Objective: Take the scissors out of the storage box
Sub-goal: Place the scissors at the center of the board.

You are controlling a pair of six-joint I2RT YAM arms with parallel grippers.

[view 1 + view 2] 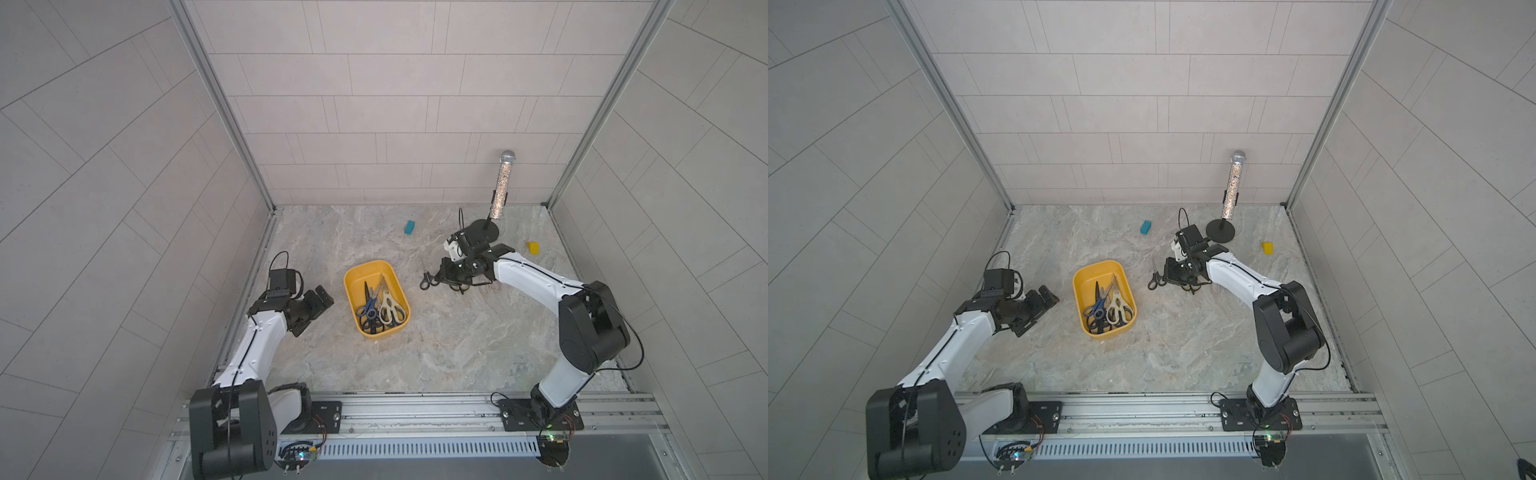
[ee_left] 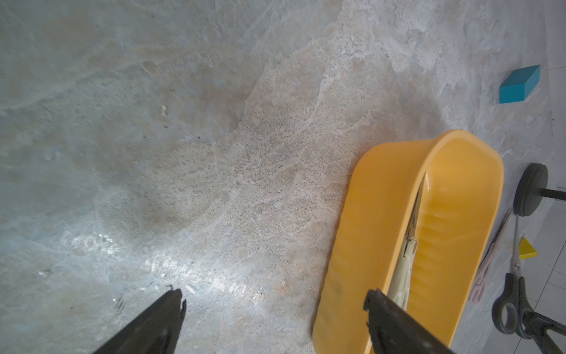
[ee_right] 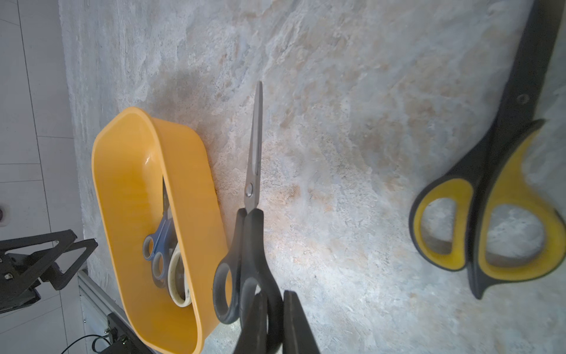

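**Right claw clamped on black-handled scissors, outside the box**

Top views: the storage box (image 1: pixel 365 272) sits mid-table between the arms. In it lie a blue-handled pair (image 1: pixel 368 308), a cream-handled pair (image 1: pixel 391 309) and dark handles beneath, overlapping too closely to count. The left claw (image 1: pixel 314 313) hangs just beside the box, jaws apart. The right claw (image 1: pixel 435 279) is closed on the black-handled scissors (image 1: pixel 424 282) out over the table, apart from the box. That arm hides most of what lies under its wrist. A teal block (image 1: pixel 409 227), a yellow block (image 1: pixel 533 247) and a microphone stand (image 1: pixel 501 187) are toward the back.

Left wrist: the fingertips (image 2: pixel 171 306) stand wide apart with nothing between them. Over the box wall (image 2: pixel 367 230) only a sliver of the cream-handled pair shows. Beyond the box a pale pink pair (image 2: pixel 481 282) is faint against the table.

Right wrist: the fingers (image 3: pixel 295 321) pinch one handle loop of the black-handled scissors (image 3: pixel 252 171), whose blades run alongside the box (image 3: pixel 128 184). Whether the blades touch the table cannot be told. A yellow-and-black pair (image 3: pixel 490 214) lies well apart, its blade tips cut off by the frame.
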